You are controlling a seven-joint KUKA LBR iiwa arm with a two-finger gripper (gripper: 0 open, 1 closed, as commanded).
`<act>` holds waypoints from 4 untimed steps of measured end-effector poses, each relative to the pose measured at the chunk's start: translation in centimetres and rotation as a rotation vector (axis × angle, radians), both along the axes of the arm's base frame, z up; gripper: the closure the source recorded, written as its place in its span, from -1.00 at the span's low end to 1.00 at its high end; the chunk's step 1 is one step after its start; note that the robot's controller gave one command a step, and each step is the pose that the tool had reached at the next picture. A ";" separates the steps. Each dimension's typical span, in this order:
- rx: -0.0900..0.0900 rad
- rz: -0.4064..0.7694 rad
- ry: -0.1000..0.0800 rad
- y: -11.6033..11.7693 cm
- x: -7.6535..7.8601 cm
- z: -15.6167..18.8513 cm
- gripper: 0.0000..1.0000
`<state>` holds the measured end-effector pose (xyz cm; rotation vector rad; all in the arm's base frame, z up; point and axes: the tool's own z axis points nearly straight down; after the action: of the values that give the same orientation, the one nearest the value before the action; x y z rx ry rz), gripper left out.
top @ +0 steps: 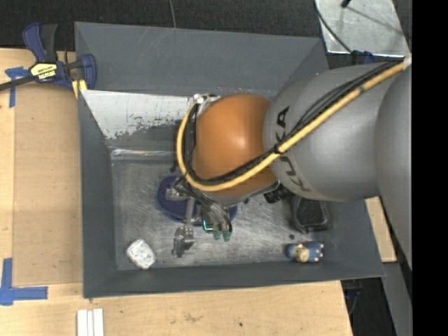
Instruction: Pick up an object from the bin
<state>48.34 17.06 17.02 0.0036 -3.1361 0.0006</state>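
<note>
My gripper [208, 220] hangs low over the middle of the bin floor, under the arm's orange cover, which hides most of it. A dark blue rounded thing [168, 195] lies just to its upper left and is partly covered by the gripper. A small grey piece [184, 242] sits at the gripper's lower left; I cannot tell whether it is loose. A white crumpled thing [141, 253] lies in the bin's front left corner, apart from the gripper.
A black blocky thing [309, 213] lies to the right of the gripper, half under the arm. A small blue and yellow toy [305, 252] rests near the front right wall. The arm covers the bin's right and back parts.
</note>
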 end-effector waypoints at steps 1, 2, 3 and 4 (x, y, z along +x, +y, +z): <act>-0.001 0.103 -0.009 -4.3 7.4 -7.1 -1.00; 0.002 0.105 -0.010 -4.0 7.3 -6.6 1.00; 0.001 0.512 -0.016 -4.2 10.4 7.3 1.00; 0.003 0.510 -0.010 -4.2 10.3 7.1 -1.00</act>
<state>58.60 12.84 24.07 0.7970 -3.0432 -0.0011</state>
